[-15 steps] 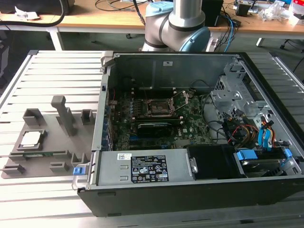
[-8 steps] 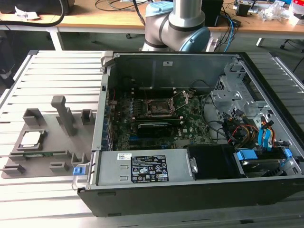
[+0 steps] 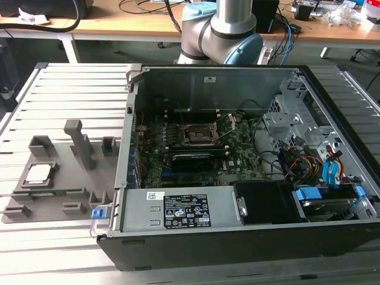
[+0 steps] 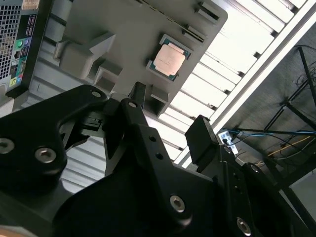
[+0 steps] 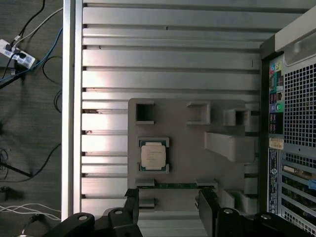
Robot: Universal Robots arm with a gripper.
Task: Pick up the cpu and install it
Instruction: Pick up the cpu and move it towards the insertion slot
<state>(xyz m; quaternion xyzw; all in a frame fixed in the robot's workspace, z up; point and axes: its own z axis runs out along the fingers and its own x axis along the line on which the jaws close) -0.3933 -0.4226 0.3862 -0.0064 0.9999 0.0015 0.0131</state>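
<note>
The cpu (image 3: 38, 173) lies flat, silver plate up, in a shallow cradle on the grey fixture plate (image 3: 59, 205). The plate rests on the slatted table (image 3: 65, 89) on the exterior view's left. In that view the cpu sits at about nine o'clock from the open computer case (image 3: 237, 237), well apart from the black-framed socket (image 3: 199, 133) on the board inside, which lies toward three o'clock from it.

The chip is close to square, so no long axis stands out. In the first wrist view the edges of the cpu (image 5: 153, 155) run square with the fixture plate's edges and with the table slats. Just beside it a thin green memory stick (image 5: 173, 185) stands in a slot, its long axis parallel to the chip's nearest edge. In the exterior view that stick is at about six o'clock from the chip.

The gripper (image 5: 170, 212) hangs over the fixture plate with its black fingers (image 5: 132, 205) spread apart and nothing between them. In the first wrist view the stick lies between the fingertips and the chip. In the second wrist view the gripper (image 4: 170, 118) is likewise wide and empty, clear of the cpu (image 4: 169, 59).
</note>
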